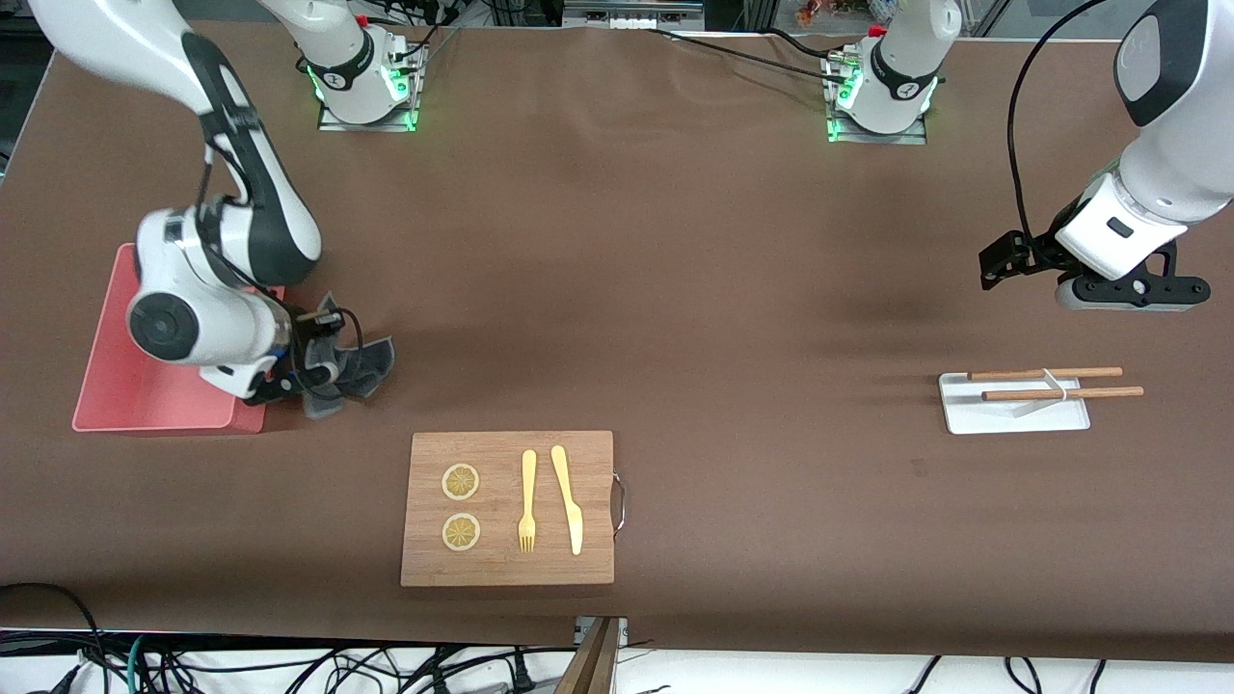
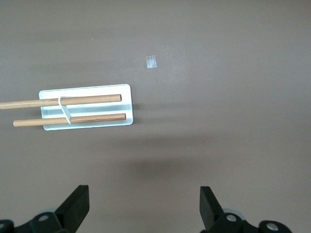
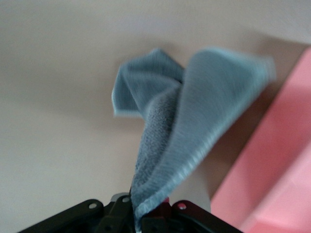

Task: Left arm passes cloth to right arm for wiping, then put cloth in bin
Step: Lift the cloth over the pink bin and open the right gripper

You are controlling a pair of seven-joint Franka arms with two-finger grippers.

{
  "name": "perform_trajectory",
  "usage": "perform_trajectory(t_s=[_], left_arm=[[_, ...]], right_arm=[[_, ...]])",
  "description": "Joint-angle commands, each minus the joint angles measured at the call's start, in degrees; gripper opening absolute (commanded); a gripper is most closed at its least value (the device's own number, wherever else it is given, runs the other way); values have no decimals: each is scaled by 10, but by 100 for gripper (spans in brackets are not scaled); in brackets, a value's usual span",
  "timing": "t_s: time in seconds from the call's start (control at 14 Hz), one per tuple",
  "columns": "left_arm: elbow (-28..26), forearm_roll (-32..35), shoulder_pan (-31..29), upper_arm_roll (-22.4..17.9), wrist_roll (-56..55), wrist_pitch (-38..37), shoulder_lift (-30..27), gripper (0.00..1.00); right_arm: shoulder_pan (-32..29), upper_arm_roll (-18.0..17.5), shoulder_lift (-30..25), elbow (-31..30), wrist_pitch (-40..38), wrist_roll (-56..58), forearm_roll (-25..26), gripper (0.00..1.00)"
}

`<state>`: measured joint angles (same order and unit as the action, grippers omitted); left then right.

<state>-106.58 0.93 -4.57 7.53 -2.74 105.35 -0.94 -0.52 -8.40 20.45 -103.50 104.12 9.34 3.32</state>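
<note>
Right gripper pinches the grey cloth, its fingers pressed together on one bunched edge. It is up in the air over the brown table, just beside the pink bin, at the bin's edge toward the table's middle. In the right wrist view the cloth hangs out from the closed fingers in loose folds, grey-blue and ribbed, with the bin's pink wall next to it.

Nearer the front camera than the cloth lies a wooden cutting board with a metal handle. On it are two lemon slices, a yellow fork and a yellow knife, side by side.

Left gripper waits well apart at the left arm's end of the table, its fingers spread wide and holding nothing. It hangs over bare table just beside a small white tray. Two wooden sticks lie across that tray, their ends reaching past its edge.
</note>
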Motion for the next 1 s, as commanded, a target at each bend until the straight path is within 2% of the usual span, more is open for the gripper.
perform_trajectory(t_s=[0.0, 0.21, 0.36, 0.64, 0.93], left_arm=[[3, 9, -6, 6, 2, -8, -6, 100], [6, 9, -6, 6, 2, -8, -6, 100], [6, 9, -6, 6, 2, -9, -6, 100], [7, 10, -5, 6, 0, -9, -6, 100], [7, 9, -5, 6, -3, -9, -6, 100]], right_arm=[[-3, -2, -79, -15, -89, 9, 1, 0], [-25, -2, -141, -12, -179, 55, 8, 0], [-47, 3, -162, 0, -222, 115, 11, 0], [-67, 43, -157, 69, -277, 246, 55, 0], [-71, 94, -143, 89, -271, 348, 85, 0]])
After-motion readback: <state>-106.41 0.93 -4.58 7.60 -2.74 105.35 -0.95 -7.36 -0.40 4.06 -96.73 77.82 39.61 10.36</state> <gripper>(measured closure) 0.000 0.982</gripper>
